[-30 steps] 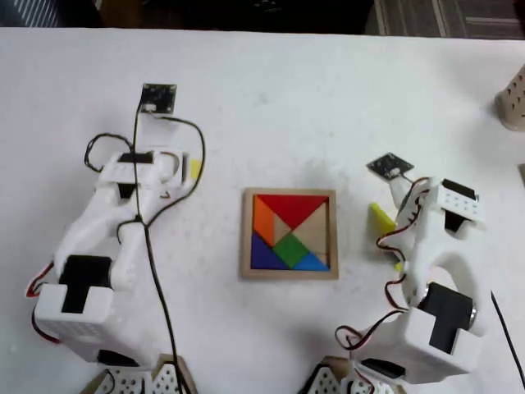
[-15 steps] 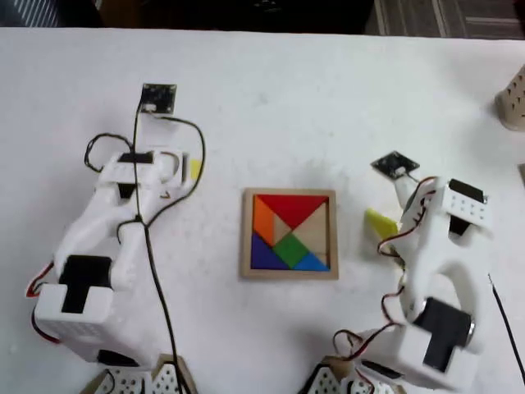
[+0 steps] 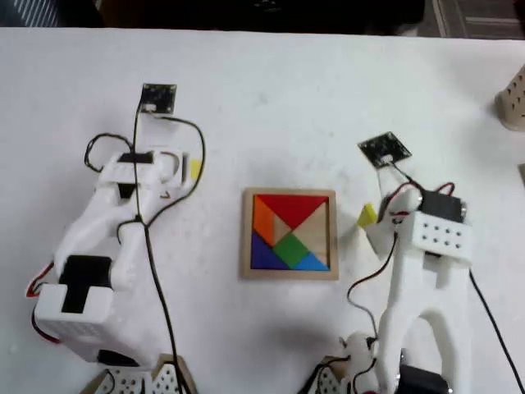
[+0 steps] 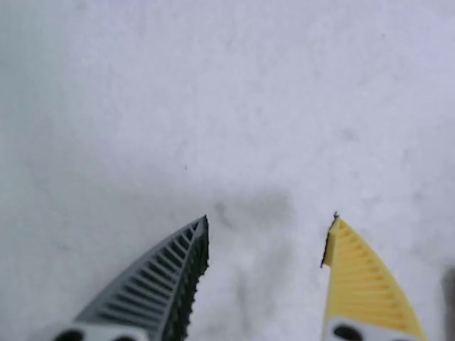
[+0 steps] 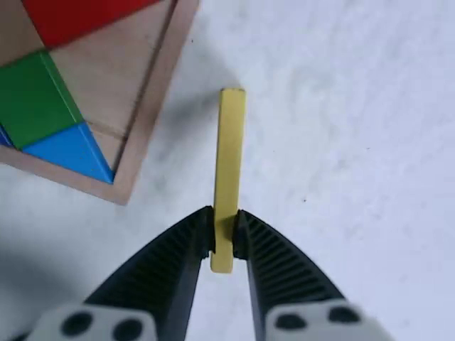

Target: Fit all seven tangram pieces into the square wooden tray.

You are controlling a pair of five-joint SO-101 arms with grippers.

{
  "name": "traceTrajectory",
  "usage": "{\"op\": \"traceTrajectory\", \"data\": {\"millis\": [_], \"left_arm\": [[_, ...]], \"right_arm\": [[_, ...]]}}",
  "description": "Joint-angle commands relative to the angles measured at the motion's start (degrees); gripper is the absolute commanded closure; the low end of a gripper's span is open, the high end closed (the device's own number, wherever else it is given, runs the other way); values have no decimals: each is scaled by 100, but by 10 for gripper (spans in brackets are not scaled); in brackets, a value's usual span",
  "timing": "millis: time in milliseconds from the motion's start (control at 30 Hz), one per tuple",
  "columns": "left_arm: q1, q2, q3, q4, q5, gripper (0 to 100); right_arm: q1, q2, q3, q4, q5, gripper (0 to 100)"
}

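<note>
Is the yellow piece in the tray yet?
Out: the right gripper holds the yellow piece edge-on, beside the tray.

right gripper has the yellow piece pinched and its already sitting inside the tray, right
Not quite. The right gripper does pinch the yellow piece, but the piece is not inside the wooden tray. It is held on edge just outside the tray's rim, over the white table, as the right wrist view shows.

A pale wood tray with visible grain holds smooth, matt painted pieces. At its 3 o'clock, a matt yellow piece sits pinched between the right gripper's ribbed black plastic fingers. The table is white, matt, faintly rough.
</note>
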Motion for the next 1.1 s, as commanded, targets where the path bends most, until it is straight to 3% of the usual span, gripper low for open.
{"op": "traceTrajectory", "data": {"millis": [0, 267, 467, 667, 1067], "left_arm": [[-66, -22, -246, 44, -62, 717], [-66, -57, -132, 44, -62, 717], [-84, -66, -132, 44, -62, 717], [-84, -66, -132, 44, -62, 717], [-75, -66, -141, 18, -62, 717]], "right_arm": [[-400, -286, -35, -4, -905, 981], [-760, 312, -18, -884, -2831, 981], [-1437, 840, 97, -1297, -3420, 981], [-1851, 927, 114, -1499, -3516, 981], [-1868, 22, 607, -1578, -3226, 980]]}}
